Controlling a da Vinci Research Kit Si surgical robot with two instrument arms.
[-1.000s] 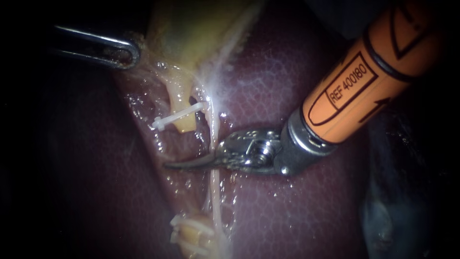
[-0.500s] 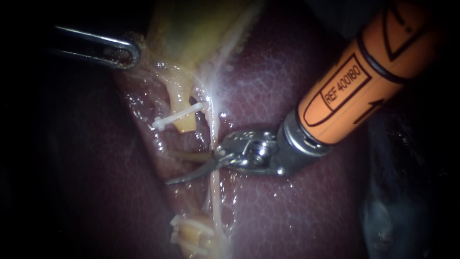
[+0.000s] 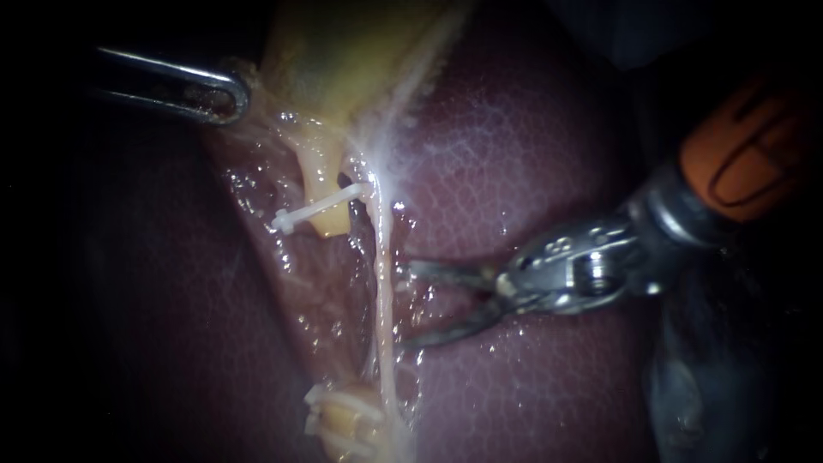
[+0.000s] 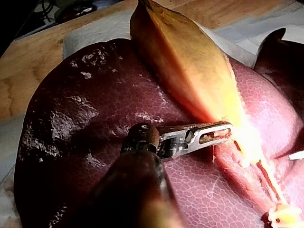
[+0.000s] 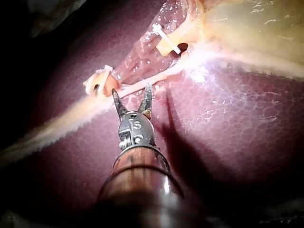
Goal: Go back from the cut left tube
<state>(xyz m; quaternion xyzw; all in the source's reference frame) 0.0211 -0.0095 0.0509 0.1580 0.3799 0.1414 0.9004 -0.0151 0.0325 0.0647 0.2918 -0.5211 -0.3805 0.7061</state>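
The left tube is cut in two: an upper yellow stump [image 3: 328,223] carries a white clip [image 3: 319,207], and a lower stump [image 3: 345,420] bears white clips. A pale whole tube [image 3: 383,283] runs just right of them. My right instrument [image 3: 410,305] lies on the liver [image 3: 531,154] to the right of that tube, its curved blades open and empty. In the right wrist view its blades [image 5: 132,92] stop just short of the pale tube [image 5: 142,84], between the two clipped stumps. My left instrument [image 3: 225,96] stays shut on the gallbladder's [image 3: 343,51] lower edge.
In the left wrist view the gallbladder [image 4: 180,61] stands raised off the liver [image 4: 85,109] by the left instrument [image 4: 216,135]. A wooden bench [image 4: 28,71] and white cloth lie beyond. Wet raw tissue [image 3: 300,283] spans the gap between the stumps.
My right instrument has drawn back to the right, out of the gap between the stumps and off the pale tube. Its blades went from shut to open. The left instrument has held still.
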